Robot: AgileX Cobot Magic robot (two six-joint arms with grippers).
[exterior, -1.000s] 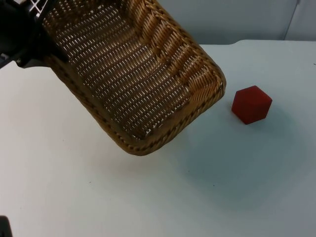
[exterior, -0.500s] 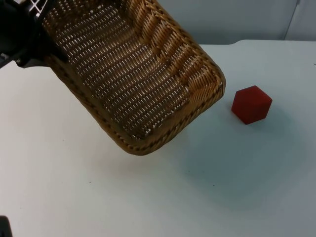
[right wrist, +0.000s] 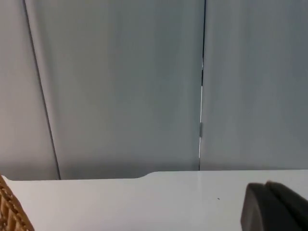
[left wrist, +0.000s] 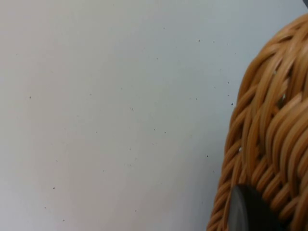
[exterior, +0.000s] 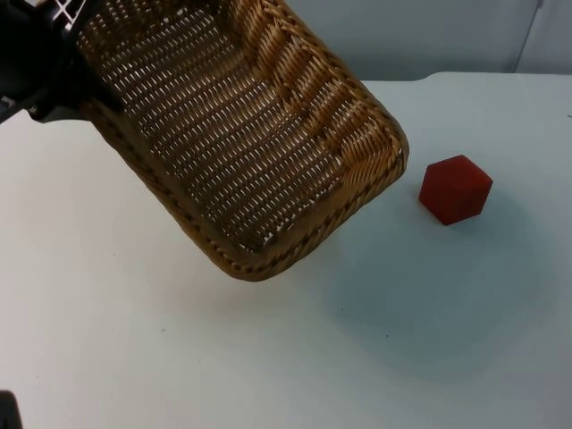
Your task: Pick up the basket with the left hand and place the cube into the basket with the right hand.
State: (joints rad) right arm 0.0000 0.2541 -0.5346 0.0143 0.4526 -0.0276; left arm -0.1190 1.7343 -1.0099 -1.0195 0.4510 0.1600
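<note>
A woven wicker basket point(exterior: 241, 134) hangs tilted above the table, its open side facing the camera and its low end near the table's middle. My left gripper point(exterior: 45, 76) is shut on the basket's rim at the upper left. In the left wrist view the rim point(left wrist: 269, 144) runs beside a black fingertip point(left wrist: 248, 211) pressed against it. A red cube point(exterior: 456, 189) rests on the white table point(exterior: 268, 357), to the right of the basket and apart from it. My right gripper point(right wrist: 276, 209) is moving, off to the side, facing the grey wall, with a basket corner point(right wrist: 9, 211) at the edge of its view.
The grey partition wall point(exterior: 402, 36) closes the table at the back. The basket casts a shadow on the table below its low end. Bare white table spreads in front of the basket and around the cube.
</note>
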